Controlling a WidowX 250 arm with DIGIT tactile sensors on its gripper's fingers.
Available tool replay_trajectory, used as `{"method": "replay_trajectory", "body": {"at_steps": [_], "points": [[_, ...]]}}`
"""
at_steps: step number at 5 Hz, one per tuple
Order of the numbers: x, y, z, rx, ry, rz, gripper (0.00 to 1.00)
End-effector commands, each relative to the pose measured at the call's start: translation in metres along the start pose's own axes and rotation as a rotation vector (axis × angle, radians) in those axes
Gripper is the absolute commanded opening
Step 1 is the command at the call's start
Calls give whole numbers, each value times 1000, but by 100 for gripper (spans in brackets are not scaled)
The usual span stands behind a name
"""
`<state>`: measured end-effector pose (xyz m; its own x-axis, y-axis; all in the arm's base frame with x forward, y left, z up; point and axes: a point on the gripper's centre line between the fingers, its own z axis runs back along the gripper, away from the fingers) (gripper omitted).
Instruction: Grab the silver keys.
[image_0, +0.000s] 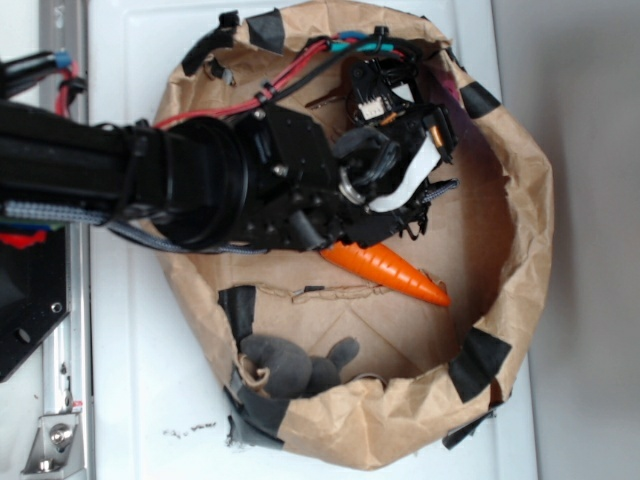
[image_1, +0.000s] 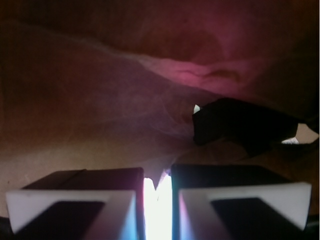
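My gripper (image_0: 441, 190) reaches into a brown paper bag (image_0: 520, 190), pointing at its right wall. In the wrist view the gripper (image_1: 157, 176) has its jaws drawn close together, with only a narrow slot between the two black fingers (image_1: 95, 180). A glaring white, shiny sliver with a notched top fills that slot; it looks like the silver keys (image_1: 157, 210), pinched between the pads. From the exterior view the keys are hidden behind the gripper. The orange toy carrot (image_0: 385, 268) lies just below the gripper on the bag floor.
A grey plush toy (image_0: 290, 365) lies in the bag's lower left. Black tape patches (image_0: 478, 360) mark the rim, and one (image_1: 240, 125) shows on the wall just ahead. The bag sits on a white surface (image_0: 130, 400).
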<state>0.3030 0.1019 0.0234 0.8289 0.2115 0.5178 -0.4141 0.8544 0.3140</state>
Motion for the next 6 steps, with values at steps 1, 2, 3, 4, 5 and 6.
{"method": "replay_trajectory", "body": {"at_steps": [1, 2, 3, 4, 5, 6], "points": [[11, 18, 45, -76, 58, 7, 0], [12, 31, 101, -334, 135, -23, 0], [20, 37, 126, -419, 170, -16, 0], [14, 20, 117, -372, 159, -32, 0], [11, 1, 103, -302, 162, -36, 0], [7, -13, 105, -279, 166, -55, 0]]}}
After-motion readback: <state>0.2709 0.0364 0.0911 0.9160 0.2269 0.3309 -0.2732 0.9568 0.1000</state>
